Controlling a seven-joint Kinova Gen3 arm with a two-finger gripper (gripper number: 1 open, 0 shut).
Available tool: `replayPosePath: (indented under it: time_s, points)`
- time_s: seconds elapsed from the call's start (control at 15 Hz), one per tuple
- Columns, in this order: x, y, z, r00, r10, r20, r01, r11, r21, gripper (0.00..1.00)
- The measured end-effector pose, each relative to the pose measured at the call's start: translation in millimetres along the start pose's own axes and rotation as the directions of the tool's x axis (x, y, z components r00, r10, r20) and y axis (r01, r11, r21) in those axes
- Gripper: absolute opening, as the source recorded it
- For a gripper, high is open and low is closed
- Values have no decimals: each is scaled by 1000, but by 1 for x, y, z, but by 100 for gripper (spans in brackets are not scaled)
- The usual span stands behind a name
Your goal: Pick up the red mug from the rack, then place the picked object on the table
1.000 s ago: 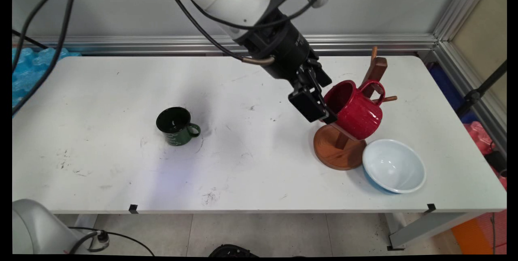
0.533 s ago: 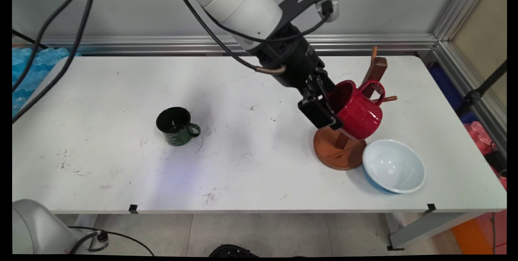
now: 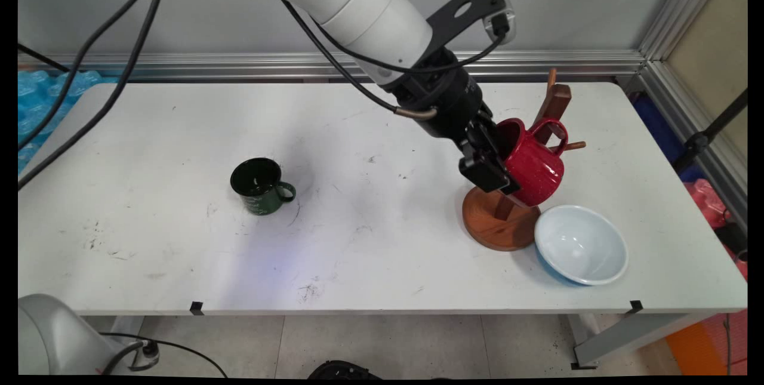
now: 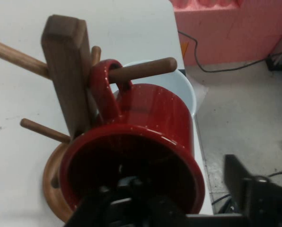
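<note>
A red speckled mug [image 3: 534,167] hangs by its handle on a peg of a wooden mug tree [image 3: 486,227], its mouth tilted towards the arm. My gripper [image 3: 496,175] is at that mouth and stands open. In the hand view the red mug [image 4: 155,123] fills the middle. My gripper [image 4: 186,191] straddles its right rim: one finger sits inside the cup, and the other finger [image 4: 245,184] is outside, a little apart from the wall. The handle [image 4: 103,87] loops over a wooden peg [image 4: 141,70] beside the upright post [image 4: 67,71].
A pale blue bowl [image 3: 582,245] sits right against the mug tree's round base, on its near right. A dark green mug [image 3: 259,185] stands upright at the table's middle left. The table's right edge lies just beyond the bowl. Black cables hang at the upper left.
My gripper has moved right and slightly down, from just left of the red mug to its mouth, with one finger now inside. The mug stays on its peg.
</note>
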Motion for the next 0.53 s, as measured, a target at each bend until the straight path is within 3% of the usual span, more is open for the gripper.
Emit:
replayPosePath:
  time_s: [0.53]
  points:
    - [-1, 0, 6, 1000, -21, 4, 21, 1000, -22, 0]
